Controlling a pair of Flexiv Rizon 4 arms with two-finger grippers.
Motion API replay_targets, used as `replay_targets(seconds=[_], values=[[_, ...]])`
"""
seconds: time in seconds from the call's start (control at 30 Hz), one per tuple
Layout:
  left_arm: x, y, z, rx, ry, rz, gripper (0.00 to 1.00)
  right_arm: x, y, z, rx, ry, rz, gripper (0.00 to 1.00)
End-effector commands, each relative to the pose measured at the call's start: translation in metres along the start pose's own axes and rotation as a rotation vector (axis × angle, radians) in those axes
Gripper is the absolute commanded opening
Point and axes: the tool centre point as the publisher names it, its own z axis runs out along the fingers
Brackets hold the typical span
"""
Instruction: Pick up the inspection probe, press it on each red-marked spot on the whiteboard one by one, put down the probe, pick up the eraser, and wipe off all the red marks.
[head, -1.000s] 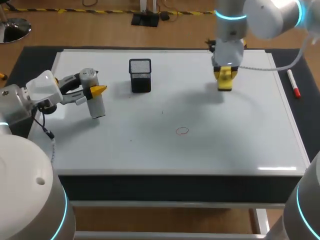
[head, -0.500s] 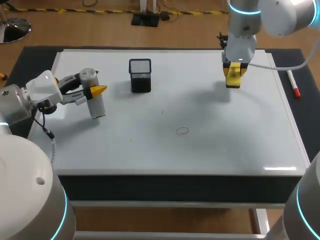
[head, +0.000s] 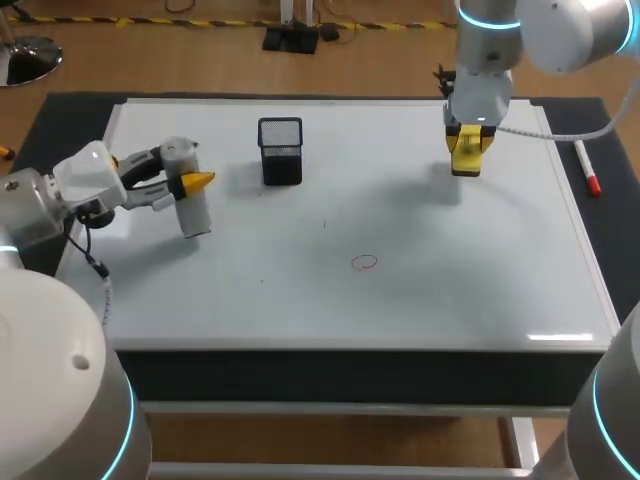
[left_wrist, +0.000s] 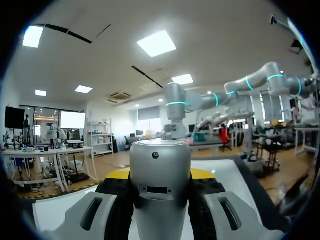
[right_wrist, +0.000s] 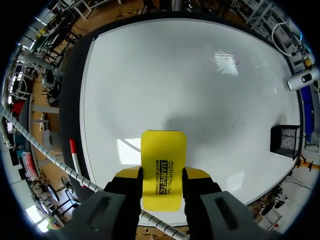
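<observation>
both claws are clenched: right gripper (right_wrist: 162, 192) pinches the eraser (right_wrist: 163, 155), likely light and stiff, by its long edges; left gripper (left_wrist: 160, 202) clasps the smooth, rigid-looking probe (left_wrist: 160, 165) round its upper body.

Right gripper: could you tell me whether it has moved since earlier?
Yes. The right gripper, holding the eraser, shifted away from the mesh cup toward the red marker.

Overhead and wrist-close views of whiteboard (head: 450, 290)
</observation>
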Motion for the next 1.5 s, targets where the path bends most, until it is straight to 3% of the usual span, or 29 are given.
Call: replay_targets(seconds=[0.03,0.3,0.53,1.07,1.5], values=[[0.021,0.001,0.025,0.002,0.047,0.002,0.00,0.001,0.000,-0.001,0.001,0.001,-0.002,0.00],[0.082,0.005,0.084,0.034,0.183,-0.005,0.00,0.001,0.000,-0.001,0.001,0.001,-0.002,0.00],[0.117,0.004,0.127,0.075,0.269,-0.011,0.00,0.001,0.000,-0.001,0.001,0.001,-0.002,0.00],[0.156,0.020,0.213,0.082,0.479,-0.071,0.00,0.001,0.000,-0.001,0.001,0.001,-0.002,0.00],[0.170,0.032,0.234,0.099,0.522,-0.095,0.00,0.001,0.000,-0.001,0.001,0.001,-0.002,0.00]])
